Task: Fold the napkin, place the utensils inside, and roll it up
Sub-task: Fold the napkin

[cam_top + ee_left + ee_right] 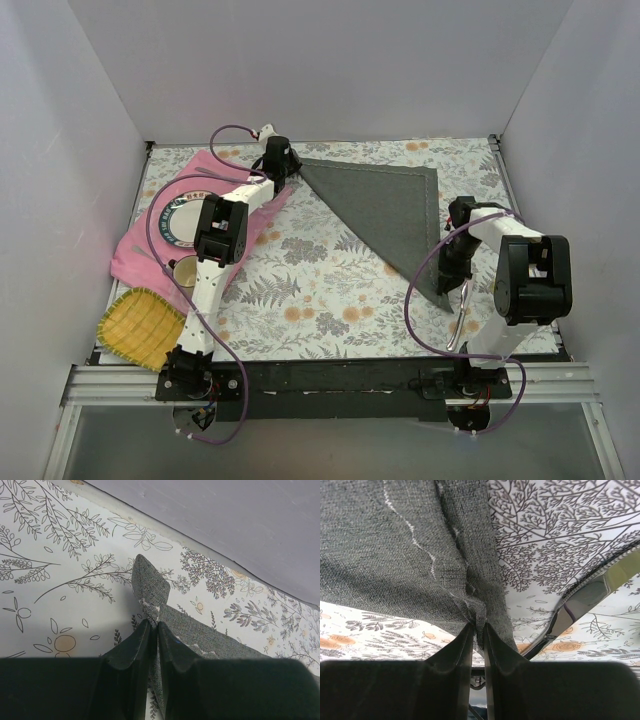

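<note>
Napkin [392,212] geometry governs the coming move: the dark cloth lies folded as a triangle on the right half of the floral bench [320,295], its long diagonal edge running from the far left down to the near right, its square corner at the far right. Each end of that long edge has an arm on it. The left gripper [288,168] sits at the far-left tip, and its wrist view shows the fingers [142,645] closed on the cloth, with the pointed corner poking out just beyond them toward the back wall. The right gripper [455,285] is at the near-right tip, and its own view shows the fingers [465,645] pinched on a bunched fold of grey fabric, the rest of the cloth spreading away to the far left of it. So the napkin stretches between the two grippers, its body lying to the far-right side of the line joining them. A shiny metal utensil [577,605], of a kind I cannot tell, lies on the bench just right of the right gripper, nearer that arm by far. Any further fold would likely carry one held tip across toward the other.
</note>
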`<state>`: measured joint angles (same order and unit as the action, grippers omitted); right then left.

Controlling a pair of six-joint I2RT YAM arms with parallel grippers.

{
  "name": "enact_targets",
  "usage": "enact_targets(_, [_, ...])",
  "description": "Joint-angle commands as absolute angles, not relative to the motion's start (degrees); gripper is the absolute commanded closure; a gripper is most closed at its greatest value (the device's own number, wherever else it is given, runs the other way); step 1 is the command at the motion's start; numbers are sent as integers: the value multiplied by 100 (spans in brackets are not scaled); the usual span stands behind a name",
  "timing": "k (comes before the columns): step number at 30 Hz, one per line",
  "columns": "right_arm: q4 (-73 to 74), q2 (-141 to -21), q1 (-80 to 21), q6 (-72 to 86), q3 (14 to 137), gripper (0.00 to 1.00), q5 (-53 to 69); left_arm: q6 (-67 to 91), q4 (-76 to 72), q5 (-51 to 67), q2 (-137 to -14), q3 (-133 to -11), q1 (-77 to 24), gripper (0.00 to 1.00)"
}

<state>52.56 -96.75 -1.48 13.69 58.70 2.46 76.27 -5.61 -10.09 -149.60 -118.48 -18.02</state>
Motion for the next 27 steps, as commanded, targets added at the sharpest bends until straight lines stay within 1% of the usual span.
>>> enact_targets(1, [5238, -9729, -105, 1476, 5688, 79, 53, 7576, -527, -1020, -14563, -11892, -1802, 88])
enact_targets(3, [5264, -9703, -106, 1538, 5582, 78, 88, 7576, -536, -1020, -14563, -11874, -1802, 89])
enact_targets(4, [5334, -9668, -105, 1599, 5511, 77, 88, 7567, -536, -1020, -14563, -11874, -1793, 89])
enact_targets(5, [5361, -9590, -105, 1626, 5502, 68, 88, 7559, -536, -1011, -14563, -11883, -1793, 89])
enact_targets(8, [5589, -9431, -97, 1565, 5764, 51, 35, 7559, -536, -993, -14555, -11891, -1784, 89])
enact_targets(12, [5959, -9255, -97, 1503, 6187, 48, -150, 7585, -510, -949, -14546, -11900, -1784, 89])
enact_targets(16, [5784, -9141, -97, 1555, 5784, 53, 156, 7673, -510, -923, -14546, -11865, -1784, 89])
enact_targets(20, [5520, -9158, -70, 1617, 5318, 61, 185, 7682, -519, -896, -14563, -11874, -1784, 89])
enact_targets(24, [5405, -9193, -53, 1564, 5247, 60, 290, 7655, -519, -888, -14546, -11865, -1784, 89])
enact_targets(25, [5362, -9202, -53, 1564, 5256, 62, 273, 7673, -510, -888, -14546, -11857, -1784, 89])
enact_targets(26, [5353, -9254, -53, 1564, 5265, 80, 133, 7682, -510, -888, -14546, -11848, -1784, 89])
enact_targets(27, [5353, -9307, -53, 1564, 5291, 91, 45, 7699, -510, -888, -14546, -11839, -1784, 89])
